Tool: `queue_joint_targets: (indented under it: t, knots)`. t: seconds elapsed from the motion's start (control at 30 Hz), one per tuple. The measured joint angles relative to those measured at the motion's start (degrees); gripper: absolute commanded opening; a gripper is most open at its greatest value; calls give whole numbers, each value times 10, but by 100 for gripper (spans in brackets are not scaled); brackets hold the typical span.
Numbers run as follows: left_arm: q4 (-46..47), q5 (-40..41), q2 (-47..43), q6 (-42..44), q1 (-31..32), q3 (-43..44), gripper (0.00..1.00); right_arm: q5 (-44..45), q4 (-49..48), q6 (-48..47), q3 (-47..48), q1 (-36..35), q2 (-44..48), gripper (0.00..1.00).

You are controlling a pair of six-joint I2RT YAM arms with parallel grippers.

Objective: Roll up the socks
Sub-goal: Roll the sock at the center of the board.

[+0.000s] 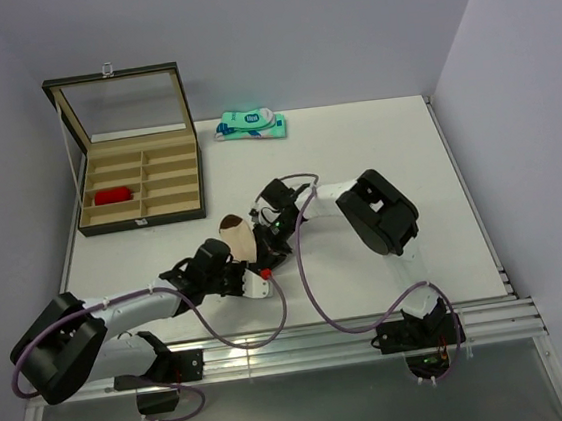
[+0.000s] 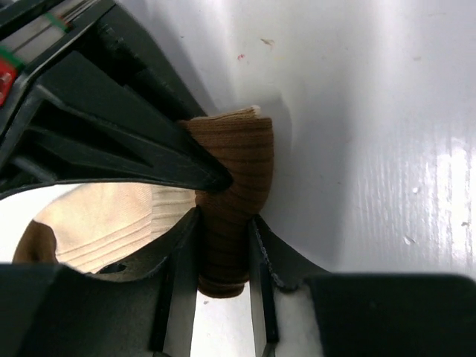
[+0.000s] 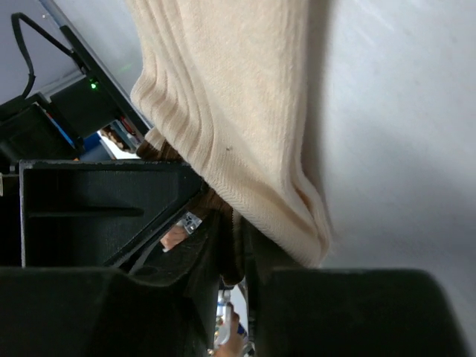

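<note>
So I'm working on the beige sock (image 1: 238,237) right now, and it's sitting mid-table just in front of my two arms, brown toe pointing away from me. My left tool (image 2: 223,223) is clamping the brown ribbed cuff end (image 2: 236,186), the fabric is bunching up between the fingers, so I'd say I'm in the middle of starting the roll from the cuff. My right tool (image 3: 234,260) is opening at a brownish fold of the same sock too, with the cream body (image 3: 238,111) draping past it, so both tools are at the fabric. Next move, I'm guessing, needs one tool pinning the sock flat while the other is turning the cuff over toward the toe, keeping tension even so the roll isn't going lopsided or slipping out. The red sock (image 1: 113,196) looks like it's already lying in a compartment of the open box (image 1: 144,220) at far left, though it's too small for me to say if it's rolled. The overhead view is hiding most of the sock under my wrists, and I can't tell how many turns are made. The teal packet (image 1: 250,125) is sitting well apart at the back.
</note>
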State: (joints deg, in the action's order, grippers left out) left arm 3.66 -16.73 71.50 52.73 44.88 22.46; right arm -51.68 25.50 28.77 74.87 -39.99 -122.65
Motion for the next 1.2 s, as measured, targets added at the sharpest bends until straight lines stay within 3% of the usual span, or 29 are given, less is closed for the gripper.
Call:
queue_joint_targets:
  t: [0.23,0.57,0.77,1.0,1.2]
  knots:
    - [-21,-17,4,-18,0,17,0,31,-99,70,-89,3,65,42]
    - [-187,-134,45,-26,-49,109,1,200,-207,153,-246,-1,275,47]
    - [-359,-240,145,28,-143,224,0,313,-241,166,-319,0,377,47]
    - [-597,-326,312,163,-226,366,0,402,-268,142,-398,-7,489,47]
    - [-739,-366,439,236,-249,439,0,484,-263,66,-379,-86,531,48]
